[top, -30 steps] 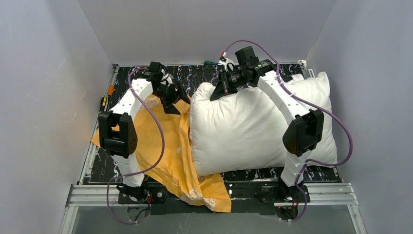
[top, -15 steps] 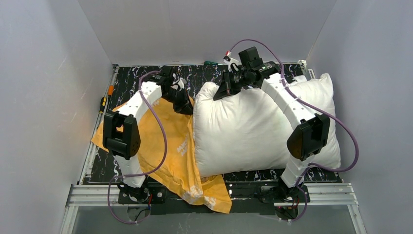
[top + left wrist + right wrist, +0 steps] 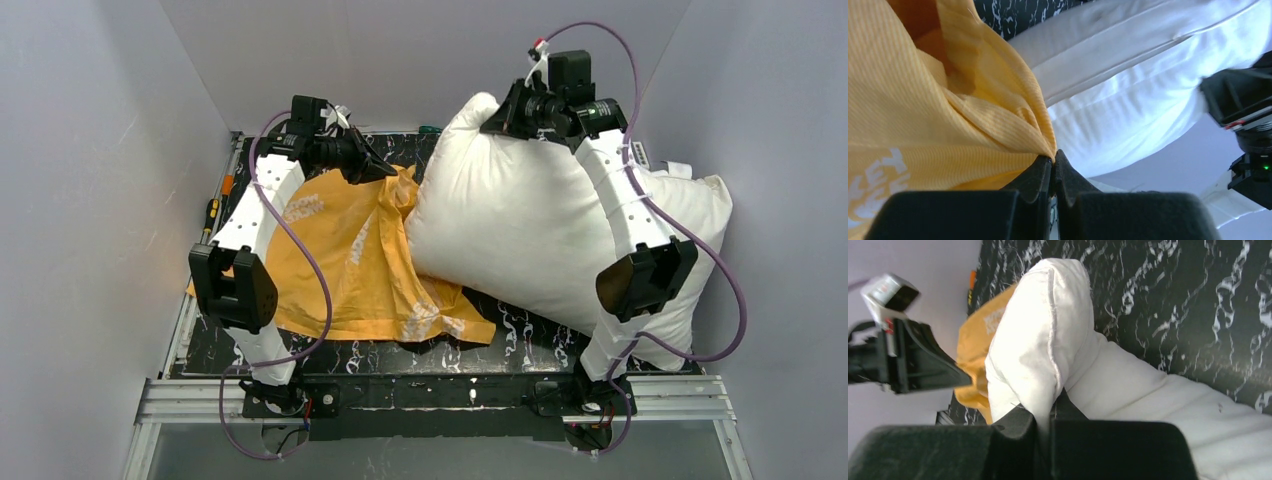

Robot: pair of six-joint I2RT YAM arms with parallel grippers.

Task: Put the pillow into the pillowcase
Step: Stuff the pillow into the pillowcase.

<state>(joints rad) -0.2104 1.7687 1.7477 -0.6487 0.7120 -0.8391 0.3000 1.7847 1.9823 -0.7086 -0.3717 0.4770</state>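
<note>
On the orange pillowcase (image 3: 908, 125) you get white block lettering. The left wrist view shows only a cut-off fragment that looks like "KEY". From above, more white print patches sit on the pillowcase (image 3: 340, 270) toward the front edge of the table (image 3: 520, 335), but you cannot read them there.

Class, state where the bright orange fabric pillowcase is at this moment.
In the top view the orange fabric pillowcase lies on the left half of the black marbled table, its far edge pinched by the left gripper, beside the plump off-white pillow.
</note>
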